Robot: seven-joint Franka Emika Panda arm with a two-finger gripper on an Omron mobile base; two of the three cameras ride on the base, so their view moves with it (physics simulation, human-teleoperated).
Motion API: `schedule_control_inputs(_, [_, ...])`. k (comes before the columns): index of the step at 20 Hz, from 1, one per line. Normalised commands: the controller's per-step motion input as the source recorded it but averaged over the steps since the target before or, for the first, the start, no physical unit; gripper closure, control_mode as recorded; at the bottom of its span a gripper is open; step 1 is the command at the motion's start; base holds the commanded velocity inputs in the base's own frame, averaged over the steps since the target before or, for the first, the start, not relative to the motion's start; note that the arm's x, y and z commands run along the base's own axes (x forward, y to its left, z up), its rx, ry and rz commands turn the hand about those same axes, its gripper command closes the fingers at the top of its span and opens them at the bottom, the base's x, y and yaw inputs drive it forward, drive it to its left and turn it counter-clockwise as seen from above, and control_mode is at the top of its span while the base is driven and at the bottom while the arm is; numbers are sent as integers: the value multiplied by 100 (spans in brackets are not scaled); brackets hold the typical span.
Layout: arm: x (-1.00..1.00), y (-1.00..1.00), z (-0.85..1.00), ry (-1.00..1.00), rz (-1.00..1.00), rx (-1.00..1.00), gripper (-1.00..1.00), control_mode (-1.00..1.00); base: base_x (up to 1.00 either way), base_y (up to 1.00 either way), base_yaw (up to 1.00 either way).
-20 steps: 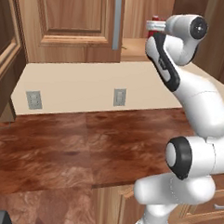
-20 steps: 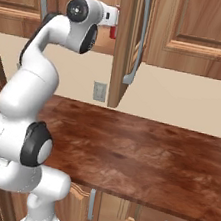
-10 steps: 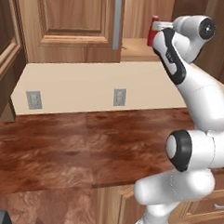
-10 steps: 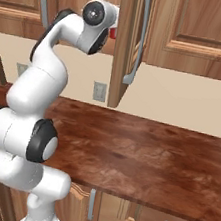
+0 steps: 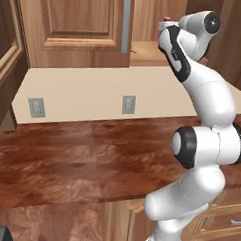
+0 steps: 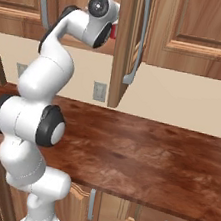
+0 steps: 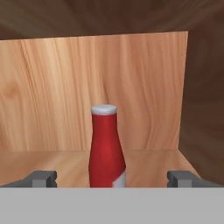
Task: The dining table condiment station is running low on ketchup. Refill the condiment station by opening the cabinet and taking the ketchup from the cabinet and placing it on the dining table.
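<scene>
Pale wood of the cabinet (image 7: 131, 87) interior covers the back of the hand view. At the bottom we see our gripper (image 7: 113, 178) spread wide, one finger tip at lower left and one at lower right. Between them, at the centre, the ketchup (image 7: 106, 148) stands upright on the shelf, untouched. In the right base view, the open cabinet door (image 6: 124, 44) hangs over the reddish-brown countertop (image 6: 140, 158).

Ketchup (image 7: 106, 148) upright inside open cabinet (image 7: 131, 83)

Flanking base views; hand view close inside the cabinet (image 7: 131, 78).
</scene>
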Motion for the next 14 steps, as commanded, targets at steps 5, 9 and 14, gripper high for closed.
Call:
schedule_control_inputs(5, [9,5,9,2,0,0,-100,-100,0,0,0])
schedule_control_inputs(9, [12,0,7,0,0,0,-100,-100,0,0,0])
schedule_control_inputs(14, [20,0,0,1,0,0,-100,-100,0,0,0])
